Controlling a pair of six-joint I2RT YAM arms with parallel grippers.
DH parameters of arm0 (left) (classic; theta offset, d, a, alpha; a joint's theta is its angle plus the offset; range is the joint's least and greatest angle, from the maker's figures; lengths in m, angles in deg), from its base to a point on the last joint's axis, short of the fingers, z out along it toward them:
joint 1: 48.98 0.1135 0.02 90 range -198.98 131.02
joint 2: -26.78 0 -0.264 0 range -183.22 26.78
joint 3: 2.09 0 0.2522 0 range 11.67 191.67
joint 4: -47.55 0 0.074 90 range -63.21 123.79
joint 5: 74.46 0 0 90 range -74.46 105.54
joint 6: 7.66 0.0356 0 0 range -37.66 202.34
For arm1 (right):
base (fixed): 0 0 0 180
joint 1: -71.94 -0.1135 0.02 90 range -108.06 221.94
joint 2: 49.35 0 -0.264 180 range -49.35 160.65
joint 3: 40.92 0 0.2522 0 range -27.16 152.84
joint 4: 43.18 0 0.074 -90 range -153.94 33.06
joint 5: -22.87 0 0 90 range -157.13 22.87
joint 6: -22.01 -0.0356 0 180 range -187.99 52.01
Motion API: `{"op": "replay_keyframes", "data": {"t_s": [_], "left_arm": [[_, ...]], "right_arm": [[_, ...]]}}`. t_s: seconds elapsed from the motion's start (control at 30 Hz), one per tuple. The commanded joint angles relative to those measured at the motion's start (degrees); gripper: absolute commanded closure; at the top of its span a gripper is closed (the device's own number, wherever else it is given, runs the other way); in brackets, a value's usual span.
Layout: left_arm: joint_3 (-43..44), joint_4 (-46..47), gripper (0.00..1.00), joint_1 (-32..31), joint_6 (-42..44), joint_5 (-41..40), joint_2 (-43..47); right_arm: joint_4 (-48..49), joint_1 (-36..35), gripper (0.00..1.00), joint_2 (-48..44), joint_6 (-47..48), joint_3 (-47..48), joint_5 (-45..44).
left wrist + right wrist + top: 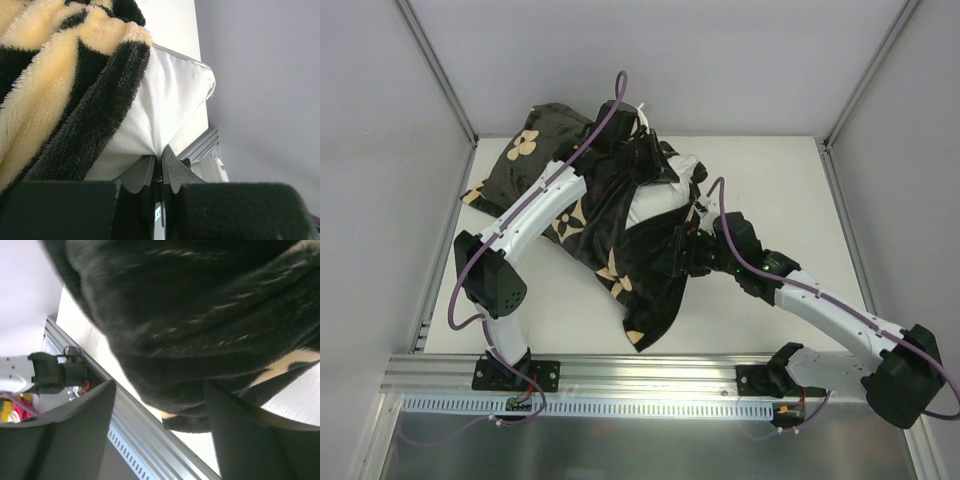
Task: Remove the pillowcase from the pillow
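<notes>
**Desk:** How far along are we?

**Field:** Partway, by our reading. On the tabletop (770, 180), the pillow (655, 205) shows a bare white patch mid-scene, yet the pillowcase (640, 290) covers its far-left end and drapes toward the near edge. Nothing is fully off.

**Desk:** And the claws?

**Field:** Our left claw (161, 155) is pinched together on a white corner of the pillow, at the far end. Our right claw (160, 390) stands with its jaws wide apart, black pile hanging between them, unclamped.

**Desk:** What is left?

**Field:** We judge the pillowcase must be gripped and drawn clear of the anchored pillow.

**Desk:** What can we not make out?

**Field:** Plenty. The left arm (535, 215) crosses the pillowcase from above, and the folds hide its opening. How much of the pillow sits inside is beyond us. The right wrist view is mostly dark, blurred fabric.
</notes>
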Motion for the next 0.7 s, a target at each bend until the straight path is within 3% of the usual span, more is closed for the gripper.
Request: {"op": "replay_keyframes", "data": {"t_s": [0.0, 0.03, 0.07, 0.13, 0.23, 0.27, 0.33, 0.67], "left_arm": [[3.79, 6.02, 1.0, 0.9, -1.06, 1.7, 1.59], [3.79, 6.02, 1.0, 0.99, -1.15, 1.62, 1.59], [3.79, 6.02, 1.0, 1.17, -1.33, 1.61, 1.59], [3.96, 6.03, 1.0, 1.87, -1.68, 1.44, 1.51], [4.93, 6.02, 1.0, 3.45, -2.12, 1.7, 1.15], [5.37, 6.02, 1.0, 3.8, -2.38, 1.7, 0.89], [6.51, 6.11, 1.0, 4.77, -2.73, 2.23, 0.28], [8.09, 6.38, 1.0, 7.58, -4.58, 2.23, 0.1]], "right_arm": [[6.29, -0.56, 0.28, 3.0, -3.04, -0.39, -1.34], [6.39, -1.08, 0.39, 3.54, -3.22, -0.65, -1.69], [6.39, -1.35, 0.55, 4.07, -3.66, -0.82, -1.78], [6.65, -2.23, 0.66, 3.9, -4.19, -2.31, -1.78], [7.0, -3.81, 0.72, 2.93, -4.45, -5.29, -2.31], [7.18, -4.16, 0.88, 3.02, -5.06, -6.09, -2.22], [7.18, -5.48, 0.99, 3.72, -5.33, -7.59, -2.57], [8.85, -13.74, 0.99, 5.21, -7.79, -12.85, -7.4]]}}
